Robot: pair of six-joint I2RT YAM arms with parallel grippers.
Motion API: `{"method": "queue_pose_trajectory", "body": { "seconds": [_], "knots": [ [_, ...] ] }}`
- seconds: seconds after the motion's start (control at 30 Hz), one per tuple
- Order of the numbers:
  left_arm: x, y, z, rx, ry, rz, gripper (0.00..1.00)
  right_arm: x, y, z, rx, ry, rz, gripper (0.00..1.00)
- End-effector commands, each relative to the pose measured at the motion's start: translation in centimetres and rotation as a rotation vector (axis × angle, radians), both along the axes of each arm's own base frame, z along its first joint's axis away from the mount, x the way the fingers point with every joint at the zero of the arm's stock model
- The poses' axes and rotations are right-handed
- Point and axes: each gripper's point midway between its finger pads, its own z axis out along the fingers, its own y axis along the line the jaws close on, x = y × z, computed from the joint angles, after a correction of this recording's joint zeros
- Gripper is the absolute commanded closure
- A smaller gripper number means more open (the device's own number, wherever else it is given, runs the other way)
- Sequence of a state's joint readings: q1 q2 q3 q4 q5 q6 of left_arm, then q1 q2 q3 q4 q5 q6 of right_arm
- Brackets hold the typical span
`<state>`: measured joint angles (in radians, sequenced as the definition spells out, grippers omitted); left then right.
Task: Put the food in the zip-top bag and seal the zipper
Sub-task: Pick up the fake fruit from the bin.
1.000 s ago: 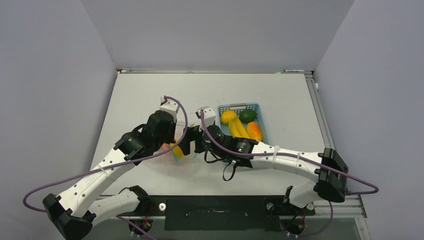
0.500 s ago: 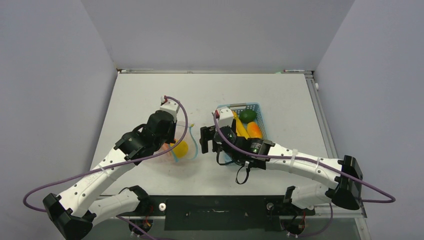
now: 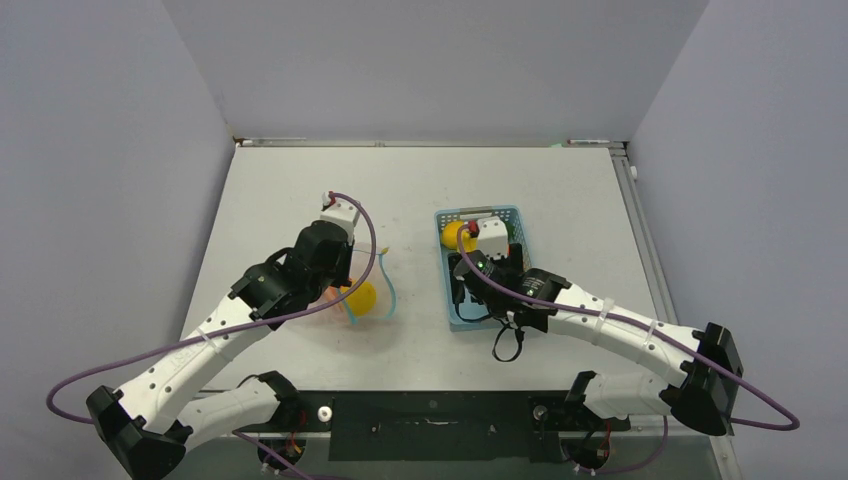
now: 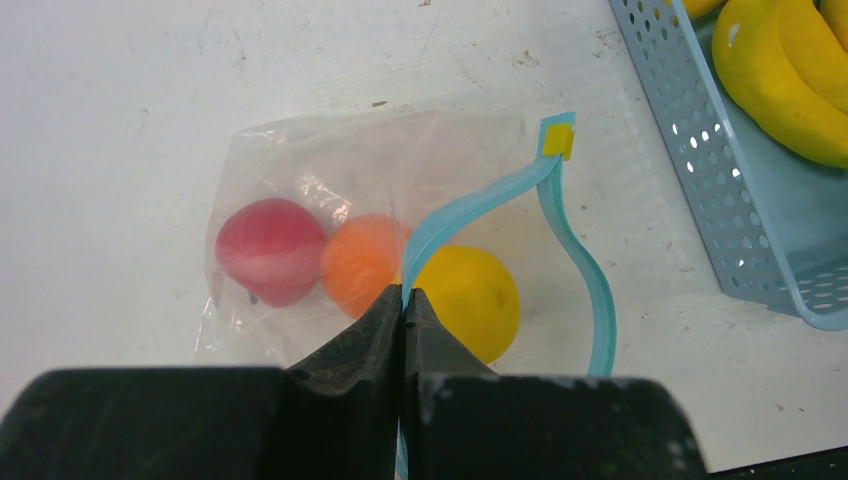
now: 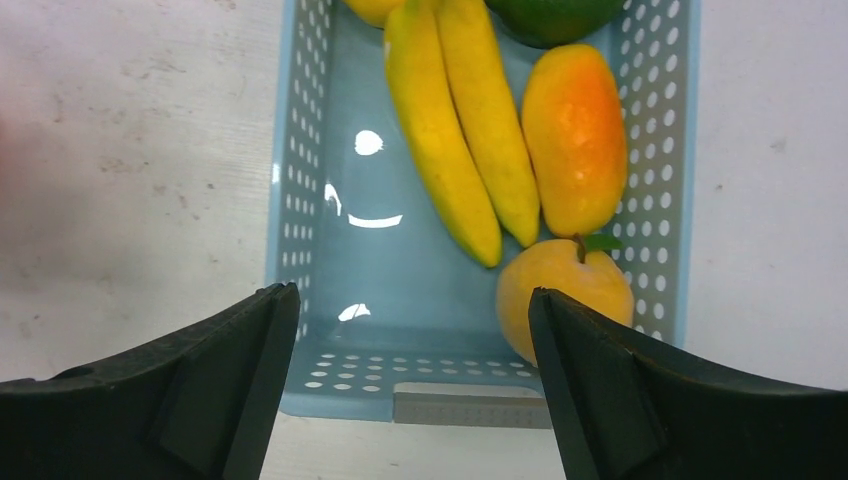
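The clear zip-top bag (image 4: pixel 330 170) lies on the table with its mouth open to the right. Inside it are a red apple (image 4: pixel 272 250), an orange (image 4: pixel 362 263) and a yellow lemon (image 4: pixel 470 300). My left gripper (image 4: pixel 403 295) is shut on the teal zipper (image 4: pixel 480 205), holding the upper lip up. My right gripper (image 5: pixel 412 295) hangs open and empty over the near end of the light-blue basket (image 5: pixel 300 200). That basket holds bananas (image 5: pixel 450 130), a mango (image 5: pixel 572 150), a lime (image 5: pixel 555 15) and a yellow-orange round fruit (image 5: pixel 565 290).
From above, the basket (image 3: pixel 478 212) sits right of centre with the right gripper (image 3: pixel 468 290) over it, and the bag (image 3: pixel 372 300) lies a short gap to its left. Purple cables loop off both arms. Grey walls close in three sides.
My right gripper has pulled back from the bag's mouth, swung right and come over the basket. The yellow lemon now lies in the bag. The left gripper has kept its hold.
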<state>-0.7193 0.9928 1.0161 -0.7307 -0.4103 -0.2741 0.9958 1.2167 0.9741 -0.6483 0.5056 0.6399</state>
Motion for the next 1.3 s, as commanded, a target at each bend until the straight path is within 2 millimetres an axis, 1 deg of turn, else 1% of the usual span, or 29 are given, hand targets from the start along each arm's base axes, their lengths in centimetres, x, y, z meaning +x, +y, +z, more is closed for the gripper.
{"method": "queue_pose_trajectory", "body": {
  "seconds": [0.0,0.3,0.47,0.73,0.87,1.0,1.27],
  "knots": [
    [0.5,-0.8,1.0,-0.036,-0.032,-0.010,1.00,0.1,-2.9,0.3,-0.067,-0.029,-0.089,0.13],
    [0.6,-0.8,0.9,-0.031,-0.028,-0.010,1.00,0.2,-5.1,-2.0,-0.168,0.002,-0.167,0.11],
    [0.5,-0.8,0.8,-0.029,-0.027,-0.010,1.00,1.0,-6.1,-3.0,-0.186,0.012,-0.210,0.11],
    [0.5,-0.8,0.9,-0.029,-0.029,-0.009,1.00,2.0,-7.6,-5.3,-0.220,0.055,-0.253,0.11],
    [0.5,-0.7,0.9,-0.027,-0.029,-0.007,1.00,2.3,-8.0,-5.9,-0.227,0.061,-0.274,0.12],
    [0.6,-0.8,0.9,-0.028,-0.030,-0.007,1.00,2.2,-8.4,-7.1,-0.239,0.084,-0.288,0.12],
    [0.5,-0.7,0.8,-0.025,-0.029,-0.007,1.00,2.0,-9.2,-9.3,-0.268,0.123,-0.308,0.17]
  ]
}}
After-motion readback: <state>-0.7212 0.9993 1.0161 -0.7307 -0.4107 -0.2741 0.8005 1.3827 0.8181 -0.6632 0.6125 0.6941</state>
